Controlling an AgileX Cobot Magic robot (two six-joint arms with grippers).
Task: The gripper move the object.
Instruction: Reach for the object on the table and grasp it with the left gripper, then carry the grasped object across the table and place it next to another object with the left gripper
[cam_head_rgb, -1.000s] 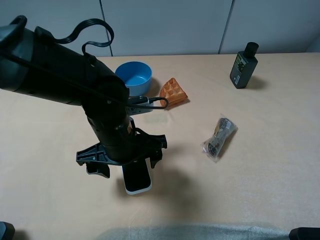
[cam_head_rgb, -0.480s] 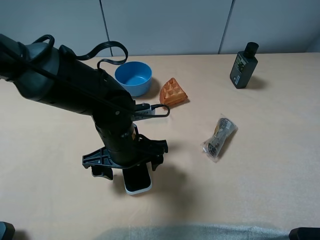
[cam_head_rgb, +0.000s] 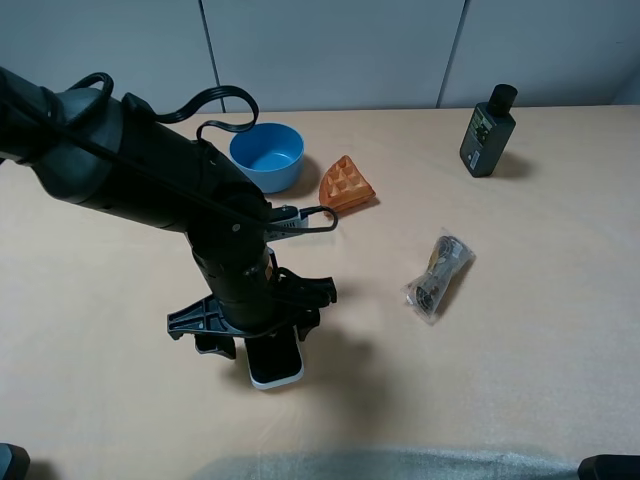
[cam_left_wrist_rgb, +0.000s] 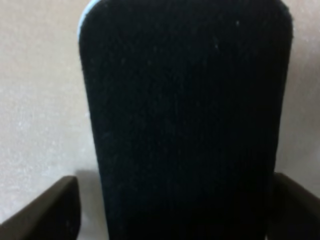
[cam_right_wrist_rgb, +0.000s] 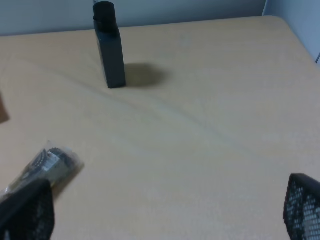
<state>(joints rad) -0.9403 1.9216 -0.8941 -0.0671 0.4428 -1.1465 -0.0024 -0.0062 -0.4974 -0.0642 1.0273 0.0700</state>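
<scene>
Left end effector (cam_head_rgb: 262, 338) sits low over the object (cam_head_rgb: 275, 365), which lies flat on the surface (cam_head_rgb: 520, 330), near side, left of centre. Only the object's near end shows in the high view; the arm covers the rest.

Left wrist view: the matte black face of the object (cam_left_wrist_rgb: 185, 120) fills most of the frame. The fingertips (cam_left_wrist_rgb: 45, 210) stand one at each long edge, spread wider than the slab and gripping nothing. There is a visible gap on one side; the other side looks very close (contact cannot be told).

Right end effector (cam_right_wrist_rgb: 162, 210): spread wide and empty, parked near right, away from the work.

Also on the surface, all well apart from the object: blue bowl (cam_head_rgb: 268, 155) and orange waffle piece (cam_head_rgb: 347, 185) far, cable bag (cam_head_rgb: 438, 272) right, dark bottle-shaped device (cam_head_rgb: 487, 130) far right.

Risks, as judged:
- The uneven gaps mean one finger would meet the rim first and shove or twist the slab sideways.
- The slab is thin with a rounded rim, so fingers closing too high could ride over it and slip off.
- Going too low could scrape the fingertips on the surface or press on the face.
- A grip away from the slab's middle could let it tilt or pivot when lifted.
</scene>
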